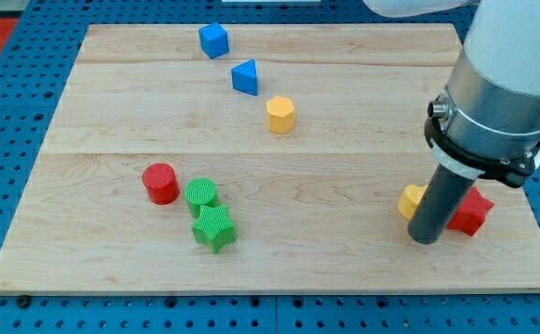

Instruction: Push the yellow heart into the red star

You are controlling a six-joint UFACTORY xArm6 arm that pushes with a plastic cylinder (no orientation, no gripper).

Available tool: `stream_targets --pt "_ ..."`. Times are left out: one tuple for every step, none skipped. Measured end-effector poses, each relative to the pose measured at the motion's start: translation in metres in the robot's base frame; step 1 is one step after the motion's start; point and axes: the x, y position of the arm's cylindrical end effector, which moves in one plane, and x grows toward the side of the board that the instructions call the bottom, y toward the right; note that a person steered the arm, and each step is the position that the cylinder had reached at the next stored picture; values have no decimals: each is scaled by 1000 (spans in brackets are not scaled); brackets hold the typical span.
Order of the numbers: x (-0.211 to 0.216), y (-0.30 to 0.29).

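Note:
The yellow heart [412,200] lies at the view's right, mostly hidden behind my rod; only its left part shows. The red star [471,211] lies just right of the rod, also partly hidden. My tip [426,239] rests on the board just below and between the two blocks, in front of them in the view. The heart and the star sit close together on either side of the rod; whether they touch is hidden.
A wooden board [344,269] on a blue pegboard. A red cylinder [160,183], green cylinder [200,194] and green star [214,228] cluster at lower left. A blue cube [213,41], blue triangle [245,76] and yellow hexagon [280,114] lie at the top middle.

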Motion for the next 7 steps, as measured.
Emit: stream_targets --pt "0 -10" --pt "-4 -40" --pt "-16 -46" --pt "-26 -46" --pt "-32 -46" --pt "-43 -38" --pt "-53 -36"
